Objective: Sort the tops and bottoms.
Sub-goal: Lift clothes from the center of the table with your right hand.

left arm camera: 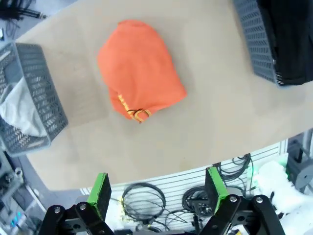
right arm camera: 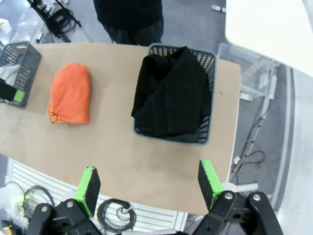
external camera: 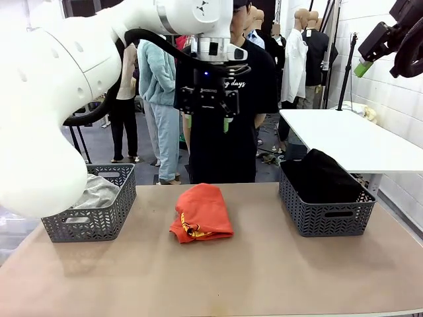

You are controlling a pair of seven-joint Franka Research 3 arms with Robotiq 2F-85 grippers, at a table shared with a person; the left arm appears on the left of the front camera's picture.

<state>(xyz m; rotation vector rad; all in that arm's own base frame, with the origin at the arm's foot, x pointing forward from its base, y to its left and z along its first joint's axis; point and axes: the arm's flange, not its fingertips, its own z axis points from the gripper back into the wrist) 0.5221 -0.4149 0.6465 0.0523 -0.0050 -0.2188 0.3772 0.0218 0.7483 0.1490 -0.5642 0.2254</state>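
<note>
An orange-red top [external camera: 201, 212] with a small yellow print lies folded on the table's middle, also seen from above [left arm camera: 139, 68] [right arm camera: 71, 93]. A light grey top [external camera: 99, 191] [left arm camera: 17, 110] lies in the left basket [external camera: 92, 221]. The black bottoms [external camera: 320, 175] [right arm camera: 171, 90] are piled in the right basket [external camera: 330, 218]. High above the orange top hangs my left gripper [external camera: 207, 123] [left arm camera: 157, 191], open and holding nothing. My right gripper [external camera: 367, 56] [right arm camera: 149, 183] is raised at the upper right, high over the right basket, open and holding nothing.
A person in a black T-shirt [external camera: 254, 86] stands at the table's far edge behind my left gripper. A white table [external camera: 350, 135] stands at the back right. Bare tabletop [external camera: 218, 277] stretches in front of the orange top and between the baskets.
</note>
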